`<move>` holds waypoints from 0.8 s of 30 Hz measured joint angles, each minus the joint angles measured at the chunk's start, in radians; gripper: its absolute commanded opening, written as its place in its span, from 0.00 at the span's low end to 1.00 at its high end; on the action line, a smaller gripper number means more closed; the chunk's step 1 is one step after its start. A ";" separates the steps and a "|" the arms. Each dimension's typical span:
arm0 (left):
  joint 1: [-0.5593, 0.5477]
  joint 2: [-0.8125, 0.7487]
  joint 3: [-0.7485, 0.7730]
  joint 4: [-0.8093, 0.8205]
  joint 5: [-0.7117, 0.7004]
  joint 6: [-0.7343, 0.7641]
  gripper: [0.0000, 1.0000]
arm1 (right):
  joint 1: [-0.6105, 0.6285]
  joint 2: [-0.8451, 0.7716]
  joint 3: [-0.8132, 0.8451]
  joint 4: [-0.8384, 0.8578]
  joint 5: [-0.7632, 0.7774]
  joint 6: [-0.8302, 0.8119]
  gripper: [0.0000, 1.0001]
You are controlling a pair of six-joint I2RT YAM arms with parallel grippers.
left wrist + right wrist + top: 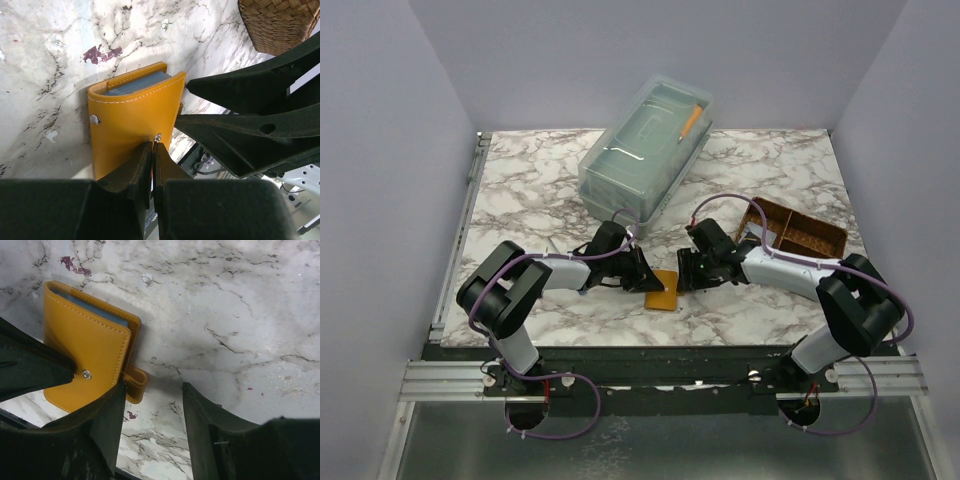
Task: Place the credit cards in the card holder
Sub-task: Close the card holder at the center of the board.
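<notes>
Here's the small, flat orange-tan leather-like card holder (662, 293), folded shut and lying flat on the white marble-patterned table (520, 200), close to the near edge and about midway along it. Both arms are right on it, one from either side.

Left gripper (153, 146): the jaws are all but together, only a thin slit between them. They're pressed onto the face of the top cover, right at the little metal snap stud (157, 137). A second stud (95, 119) sits further along the same cover, clear of the fingers.

Right gripper (154, 390): the jaws stand apart at a middling width, with mostly bare marble between them and nothing held. The card holder sits outside that gap, off to one side, all but its snap tab, which pokes in. One finger (107, 415) is just beside the short snap tab (134, 385) that sticks out from the holder's edge; whether it actually touches the tab, I can't tell.

Grey-blue layers (135, 85) show between the covers. Cards or inner panels? I can't tell from here.

Elsewhere, a brown woven divided tray (800, 232) sits toward the right edge, behind the right arm. A clear lidded plastic box (645, 155) sits toward the far edge with a thin orange stick-shaped item (690, 120) inside
</notes>
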 measured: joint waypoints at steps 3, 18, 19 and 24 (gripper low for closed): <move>0.001 0.002 0.000 -0.001 0.001 0.001 0.11 | 0.022 0.032 0.041 -0.040 0.043 0.004 0.54; 0.014 0.011 0.006 -0.008 0.016 -0.001 0.10 | 0.045 -0.070 -0.001 -0.302 0.351 0.198 0.44; 0.014 0.011 0.006 -0.008 0.016 -0.001 0.10 | 0.042 -0.088 -0.005 -0.302 0.349 0.196 0.45; 0.015 0.012 0.006 -0.009 0.018 -0.001 0.10 | 0.042 -0.194 -0.006 -0.221 0.251 0.135 0.55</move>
